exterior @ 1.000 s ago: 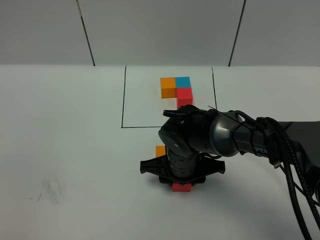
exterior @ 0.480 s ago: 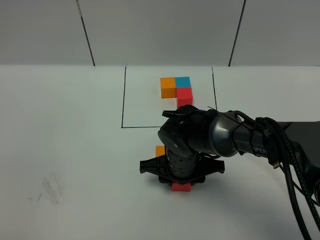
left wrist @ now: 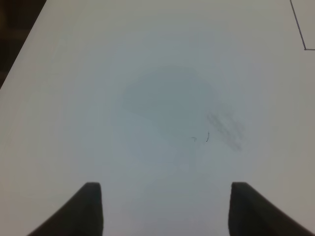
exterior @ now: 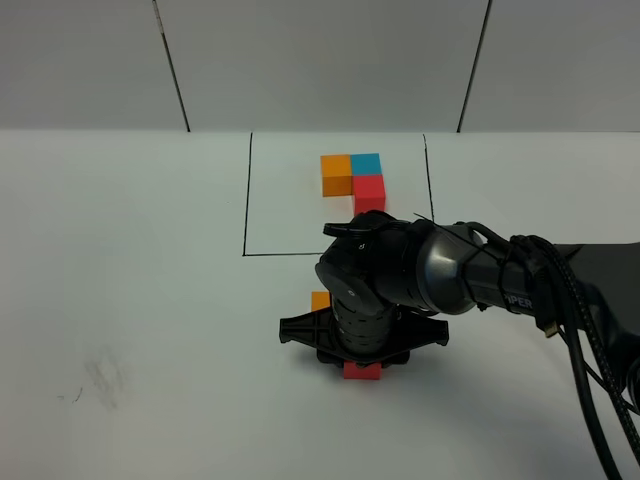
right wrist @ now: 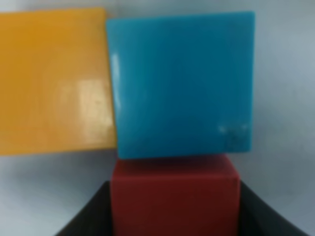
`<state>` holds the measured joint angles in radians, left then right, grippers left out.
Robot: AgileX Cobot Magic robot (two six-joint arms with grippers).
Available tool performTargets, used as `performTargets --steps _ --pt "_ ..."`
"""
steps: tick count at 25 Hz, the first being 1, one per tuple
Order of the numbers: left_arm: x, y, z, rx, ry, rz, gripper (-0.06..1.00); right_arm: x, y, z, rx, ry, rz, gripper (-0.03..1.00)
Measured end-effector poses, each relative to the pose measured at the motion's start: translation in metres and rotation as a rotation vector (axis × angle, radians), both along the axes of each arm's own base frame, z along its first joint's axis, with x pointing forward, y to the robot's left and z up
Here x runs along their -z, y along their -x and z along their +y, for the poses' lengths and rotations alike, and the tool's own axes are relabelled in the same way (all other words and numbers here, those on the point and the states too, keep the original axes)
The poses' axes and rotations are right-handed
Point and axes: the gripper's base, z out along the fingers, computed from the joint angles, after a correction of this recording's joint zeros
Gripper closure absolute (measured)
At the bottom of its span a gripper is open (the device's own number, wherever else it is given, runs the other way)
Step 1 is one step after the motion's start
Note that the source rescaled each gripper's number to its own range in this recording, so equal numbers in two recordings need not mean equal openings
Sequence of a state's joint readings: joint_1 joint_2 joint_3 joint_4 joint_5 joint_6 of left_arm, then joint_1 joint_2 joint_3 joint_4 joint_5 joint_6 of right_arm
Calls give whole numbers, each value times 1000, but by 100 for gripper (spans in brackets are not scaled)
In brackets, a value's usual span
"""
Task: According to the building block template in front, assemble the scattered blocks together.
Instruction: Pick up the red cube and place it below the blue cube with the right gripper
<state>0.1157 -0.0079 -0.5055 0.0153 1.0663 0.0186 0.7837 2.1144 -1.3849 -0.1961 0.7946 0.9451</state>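
Template: the L-shaped cluster of orange, blue and red cubes (exterior: 353, 180) sits inside the thin black drawn outline (exterior: 247, 200) at the far middle of the white table (exterior: 130, 300).
Scattered blocks: near the right arm; the small matte orange cube (right wrist: 54, 81) touches the small matte blue cube (right wrist: 181, 83), and the small matte red cube (right wrist: 174, 194) butts against the blue one, echoing the template's L.
Right gripper (right wrist: 172, 216): its dark fingers sit flush on both sides of the red cube, pinching it, the cube resting on the table as far as the high view shows.
Left gripper (left wrist: 165, 206): spread wide over bare table, holding nothing.
Handling: the cubes look light, rigid and smooth-faced, likely to slide if nudged; flat opposite faces are the sensible hold.
Change: compared with a second ago, the right arm and red cube sit a shade nearer the template; orange cube (exterior: 320, 300) unmoved.
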Motion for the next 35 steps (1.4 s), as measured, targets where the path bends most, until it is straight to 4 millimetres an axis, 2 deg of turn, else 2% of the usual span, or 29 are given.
performTargets --steps 35 --pt "0 0 0 -1 1 0 71 -1 -5 0 -7 22 -35 74"
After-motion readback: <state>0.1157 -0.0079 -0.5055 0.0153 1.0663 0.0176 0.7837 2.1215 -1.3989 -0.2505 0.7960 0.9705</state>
